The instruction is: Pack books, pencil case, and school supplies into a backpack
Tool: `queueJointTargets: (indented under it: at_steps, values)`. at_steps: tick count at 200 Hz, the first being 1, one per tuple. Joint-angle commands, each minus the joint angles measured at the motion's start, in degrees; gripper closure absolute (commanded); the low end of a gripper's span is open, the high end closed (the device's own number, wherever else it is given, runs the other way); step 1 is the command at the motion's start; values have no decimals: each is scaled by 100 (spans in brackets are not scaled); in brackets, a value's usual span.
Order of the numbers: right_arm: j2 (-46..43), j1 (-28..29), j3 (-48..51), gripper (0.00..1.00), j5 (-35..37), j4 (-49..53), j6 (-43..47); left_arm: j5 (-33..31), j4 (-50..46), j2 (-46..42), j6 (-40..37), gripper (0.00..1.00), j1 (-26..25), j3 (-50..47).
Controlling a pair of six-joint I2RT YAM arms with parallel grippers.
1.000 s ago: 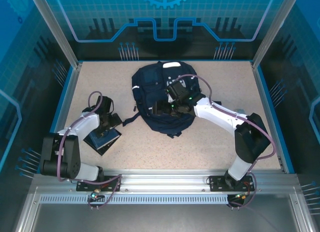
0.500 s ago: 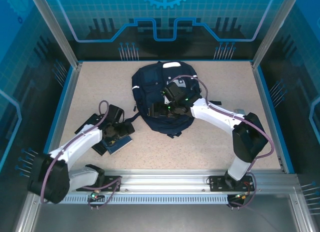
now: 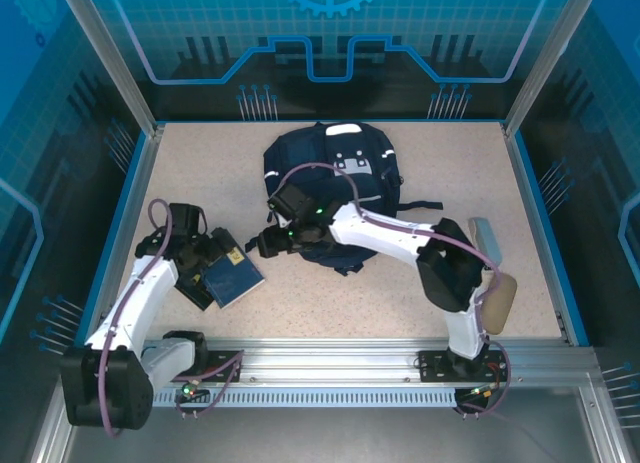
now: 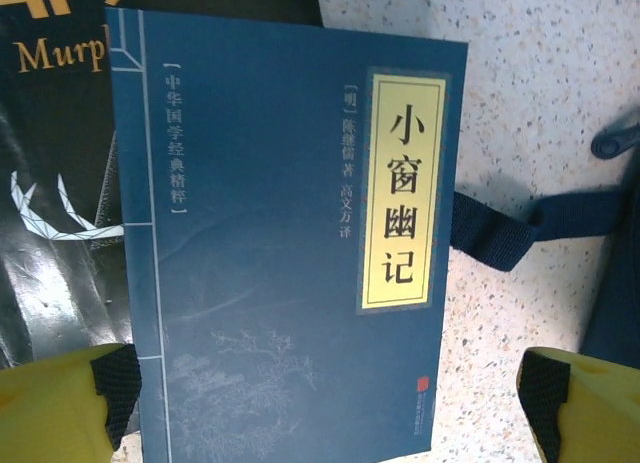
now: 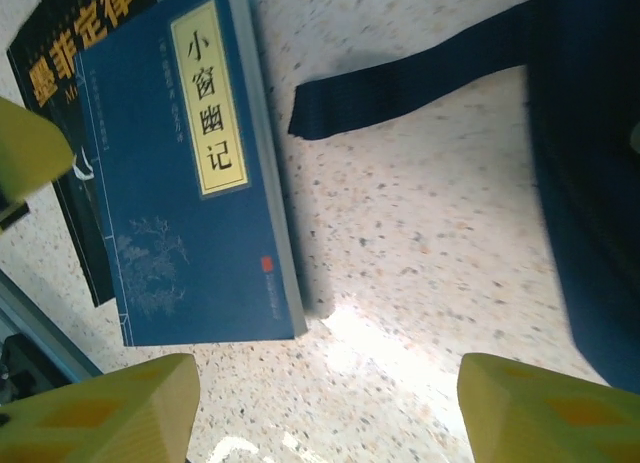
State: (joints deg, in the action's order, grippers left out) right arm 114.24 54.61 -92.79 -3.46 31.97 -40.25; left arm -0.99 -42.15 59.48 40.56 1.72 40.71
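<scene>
Found left gripper (image 4: 330,413) wide open, empty, above the books (image 4: 280,253). Found right gripper (image 5: 325,413) open too, holding nothing, over bare table (image 5: 420,233). Noted books stacked at 8 o'clock from backpack (image 3: 330,173), strap (image 4: 500,228) lying between.

Speckled beige tabletop (image 3: 400,293), flat and matte. Slanted aluminium posts (image 3: 110,58) stand at both back corners. Blue grid-patterned back panel (image 3: 330,33) between them. Slotted metal rail (image 3: 330,395) runs along near edge.
</scene>
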Motion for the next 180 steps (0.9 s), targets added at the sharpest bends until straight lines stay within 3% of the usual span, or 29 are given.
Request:
queueJointTargets:
  at_steps: [1,45,128,180]
  values:
    - [402,126,-369,35,-50,389,153,454,-1,-192,-31,1,285,-160]
    - [993,155,-745,46,-373,525,288,632,78,-277,26,2,573,-512]
    - [1808,266,-1549,42,-914,731,473,1010,530,-169,173,4,637,-1055]
    - [2141,340,-1676,55,-894,852,415,1417,784,-172,165,5,638,-1173]
